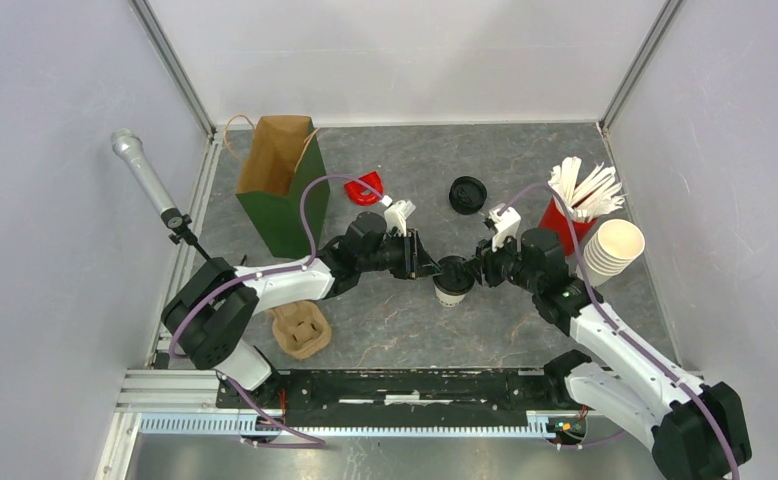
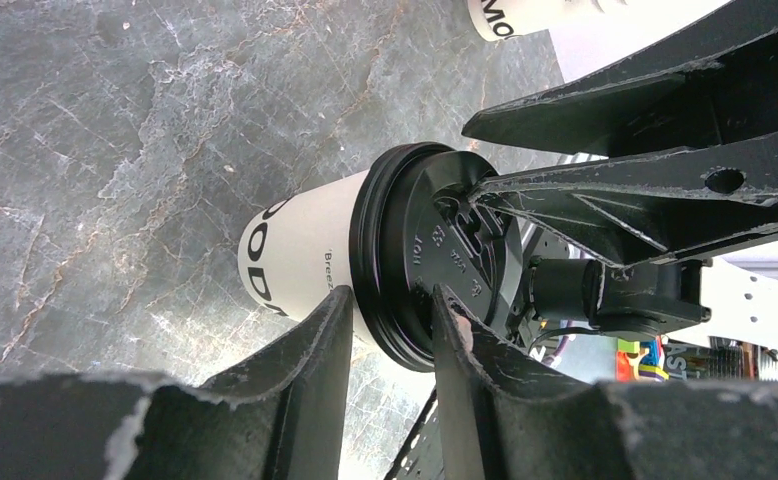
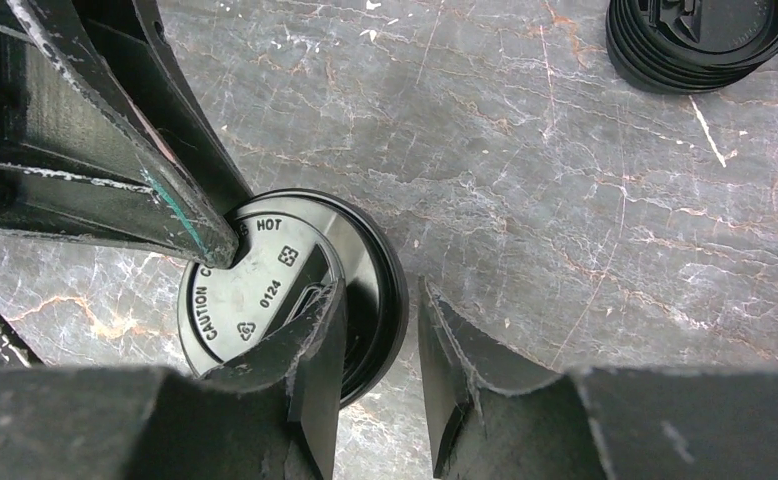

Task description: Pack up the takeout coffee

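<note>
One takeout coffee cup (image 1: 452,290), cream-white with a black lid (image 1: 454,270), stands at mid table. Both grippers meet at it. My left gripper (image 1: 427,264) reaches in from the left. In the left wrist view it (image 2: 390,320) pinches the lid's rim (image 2: 395,250), one finger on the cup wall (image 2: 305,250) under the rim, the other on the lid top. My right gripper (image 1: 476,270) comes from the right. In the right wrist view it (image 3: 380,330) is closed narrow astride the lid's edge (image 3: 375,280), one finger on the lid top, one outside the rim.
A green and brown paper bag (image 1: 280,185) stands open at back left. A cardboard cup carrier (image 1: 298,330) lies near the left arm. A stack of black lids (image 1: 467,194) (image 3: 705,35), a red cup of white sticks (image 1: 570,215), lidless cream cups (image 1: 613,248) and a red object (image 1: 368,188) sit behind.
</note>
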`<state>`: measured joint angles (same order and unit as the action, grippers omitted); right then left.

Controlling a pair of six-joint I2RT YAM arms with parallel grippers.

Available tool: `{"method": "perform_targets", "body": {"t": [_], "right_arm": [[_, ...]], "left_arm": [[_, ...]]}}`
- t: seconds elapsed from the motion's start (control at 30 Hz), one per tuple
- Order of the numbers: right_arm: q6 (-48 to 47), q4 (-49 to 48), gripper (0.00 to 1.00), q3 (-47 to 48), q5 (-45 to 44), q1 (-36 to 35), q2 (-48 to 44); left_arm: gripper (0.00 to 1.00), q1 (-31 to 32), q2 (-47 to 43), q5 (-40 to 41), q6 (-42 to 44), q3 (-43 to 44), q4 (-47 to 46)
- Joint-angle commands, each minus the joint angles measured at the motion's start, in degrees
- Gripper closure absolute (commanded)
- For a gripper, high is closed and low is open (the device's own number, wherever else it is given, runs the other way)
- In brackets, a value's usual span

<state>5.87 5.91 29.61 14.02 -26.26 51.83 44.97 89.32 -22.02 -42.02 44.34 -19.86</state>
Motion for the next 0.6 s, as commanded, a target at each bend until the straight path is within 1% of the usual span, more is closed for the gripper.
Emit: {"method": "perform_targets", "body": {"t": [0.0,0.2,0.37,0.57], "right_arm": [[1.84,1.74,0.64,-5.75,-1.73,1.09,-1.31],[3.77,1.22,0.64,-10.73,-3.97,1.15,-4.83],[5.54,1.0,0.65,-13.11,-5.13,1.13,-7.34],[8.25,-1.51,0.66,-16.64,-3.59,1.17,-8.53]], "left_arm": [[0.6,0.16,2.02,5.33,5.46,-2.09,7.34],[0.6,0.81,1.95,8.48,4.65,-3.9,11.2],[0.6,2.46,2.92,11.17,3.28,-4.67,13.69],[0.6,5.74,6.29,13.72,1.88,-4.87,14.32]]}}
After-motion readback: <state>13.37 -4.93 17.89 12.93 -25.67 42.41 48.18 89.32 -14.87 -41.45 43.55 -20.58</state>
